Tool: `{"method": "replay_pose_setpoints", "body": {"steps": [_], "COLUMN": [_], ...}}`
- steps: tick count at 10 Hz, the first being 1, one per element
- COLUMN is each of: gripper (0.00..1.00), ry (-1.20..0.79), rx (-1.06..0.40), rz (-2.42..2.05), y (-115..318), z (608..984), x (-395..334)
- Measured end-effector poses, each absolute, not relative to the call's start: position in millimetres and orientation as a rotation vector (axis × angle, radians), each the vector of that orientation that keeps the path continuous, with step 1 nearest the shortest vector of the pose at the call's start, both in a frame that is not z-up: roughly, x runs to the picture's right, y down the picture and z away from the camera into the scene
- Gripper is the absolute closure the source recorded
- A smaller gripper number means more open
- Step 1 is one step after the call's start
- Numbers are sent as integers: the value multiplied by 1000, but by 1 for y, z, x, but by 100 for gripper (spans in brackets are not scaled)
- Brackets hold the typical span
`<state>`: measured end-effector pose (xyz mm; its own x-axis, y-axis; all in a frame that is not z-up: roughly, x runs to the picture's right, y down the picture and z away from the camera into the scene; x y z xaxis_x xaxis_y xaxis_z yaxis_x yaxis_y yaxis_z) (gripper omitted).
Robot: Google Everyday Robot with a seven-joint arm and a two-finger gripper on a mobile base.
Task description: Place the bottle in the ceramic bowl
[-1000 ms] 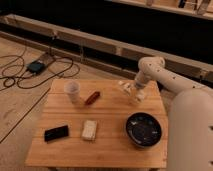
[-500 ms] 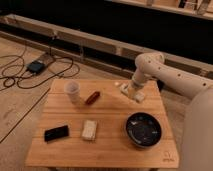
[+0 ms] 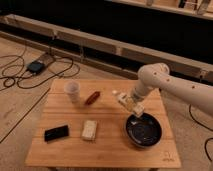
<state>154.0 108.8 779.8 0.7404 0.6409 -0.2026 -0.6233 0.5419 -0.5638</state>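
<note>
The small whitish bottle [image 3: 122,98] lies tilted in my gripper [image 3: 132,106], its white cap pointing up and left. My gripper is shut on the bottle and holds it well above the wooden table [image 3: 105,150], at the upper-left rim of the dark glossy ceramic bowl [image 3: 144,132]. The bowl sits on the right side of the table and looks empty. My white arm [image 3: 165,82] reaches in from the right.
A white cup [image 3: 72,91] and a reddish-brown oblong object [image 3: 91,97] stand at the table's back left. A pale flat block [image 3: 89,130] and a black phone-like object [image 3: 56,133] lie front left. Cables and a dark device [image 3: 36,66] lie on the floor at left.
My gripper has moved up and toward the bowl with the bottle in it; the bottle has left its earlier spot at the back of the table.
</note>
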Motion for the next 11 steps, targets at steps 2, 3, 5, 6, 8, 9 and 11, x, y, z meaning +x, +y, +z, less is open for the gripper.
{"method": "replay_pose_setpoints", "body": {"steps": [2, 3, 5, 6, 8, 9, 11], "gripper": [100, 100, 100, 97, 78, 66, 47], "ry": [-43, -49, -52, -48, -35, -32, -29], "rx": [-652, -650, -655, -655, -644, -639, -632], "rz": [804, 830, 858, 870, 896, 905, 917], "y": [132, 144, 164, 176, 195, 203, 212], "z": [765, 756, 745, 741, 736, 736, 737], "x": [163, 169, 176, 180, 192, 195, 199]}}
